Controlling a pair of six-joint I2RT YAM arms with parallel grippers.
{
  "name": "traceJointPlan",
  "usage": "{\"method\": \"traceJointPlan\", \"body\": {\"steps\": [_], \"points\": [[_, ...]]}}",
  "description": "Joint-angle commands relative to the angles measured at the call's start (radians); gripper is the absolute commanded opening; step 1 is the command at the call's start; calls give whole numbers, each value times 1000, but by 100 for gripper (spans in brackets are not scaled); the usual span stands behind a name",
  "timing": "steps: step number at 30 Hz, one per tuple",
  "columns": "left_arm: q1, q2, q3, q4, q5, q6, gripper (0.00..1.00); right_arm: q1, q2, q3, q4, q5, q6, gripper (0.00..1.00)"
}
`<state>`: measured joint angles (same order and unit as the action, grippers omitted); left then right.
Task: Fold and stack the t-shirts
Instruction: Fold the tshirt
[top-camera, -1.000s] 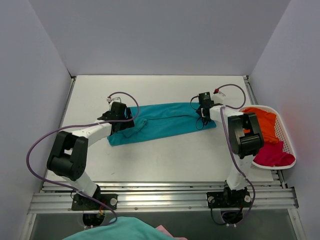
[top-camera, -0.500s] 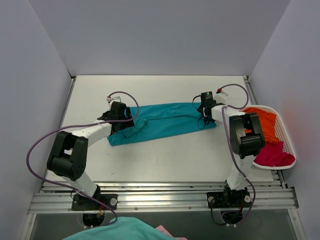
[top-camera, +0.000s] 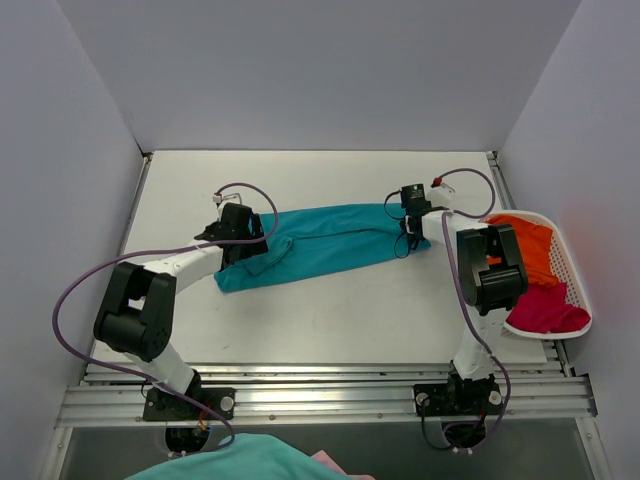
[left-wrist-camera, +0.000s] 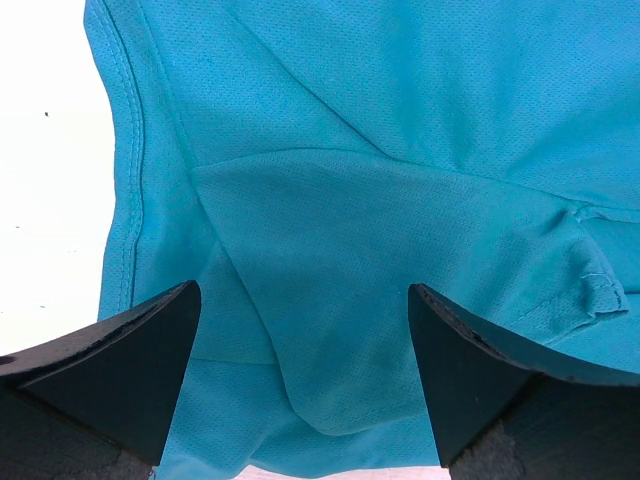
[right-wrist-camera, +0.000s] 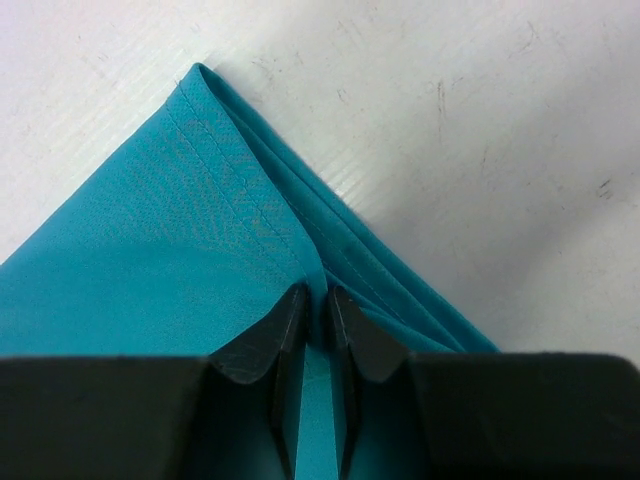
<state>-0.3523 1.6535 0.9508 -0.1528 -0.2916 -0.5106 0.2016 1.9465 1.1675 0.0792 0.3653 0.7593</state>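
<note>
**Teal shirt laid out between the arms, right claw pinching a corner**

The teal t-shirt (top-camera: 320, 245) lies on the white table (top-camera: 330, 320) as a long folded band, running from left of centre to right of centre and tilted a little – its left end nearer the arms, its right end farther back. The cloth is creased, with a sleeve folded in near the left end.

The right gripper (right-wrist-camera: 315, 300) is at the shirt's right end. Its jaws are drawn almost together on a raised ridge of teal cloth just behind a stitched hem corner, so it is gripping the shirt. Bare table shows beyond that corner.

The left gripper (left-wrist-camera: 302, 300) is over the left end with its jaws spread wide; its dark fingers (left-wrist-camera: 120, 370) straddle a stretch of folded cloth and hold nothing. Whether the tips touch the fabric cannot be told.

At the table's right edge is a white lattice basket (top-camera: 572, 262), close to the right arm's elbow. In it lie the orange t-shirt (top-camera: 525, 245), towards the back, and the magenta t-shirt (top-camera: 548, 310), bunched at the near end.

Purple cables (top-camera: 70, 300) loop off both arms – the right one arcs over the table near the basket. Plain grey walls (top-camera: 320, 70) close in the table at the back and both sides.
</note>
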Motion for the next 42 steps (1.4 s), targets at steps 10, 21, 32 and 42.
{"method": "traceJointPlan", "body": {"steps": [10,21,32,42], "points": [[6,3,22,41,-18,12,93,-8,6,49,-42,40,-2,33],[6,5,20,44,-17,15,93,-10,6,67,-47,35,-8,34],[6,12,23,45,-18,17,93,-10,17,100,-50,26,-15,34],[6,2,13,50,-20,14,92,-13,34,110,-51,29,-17,32]]}}
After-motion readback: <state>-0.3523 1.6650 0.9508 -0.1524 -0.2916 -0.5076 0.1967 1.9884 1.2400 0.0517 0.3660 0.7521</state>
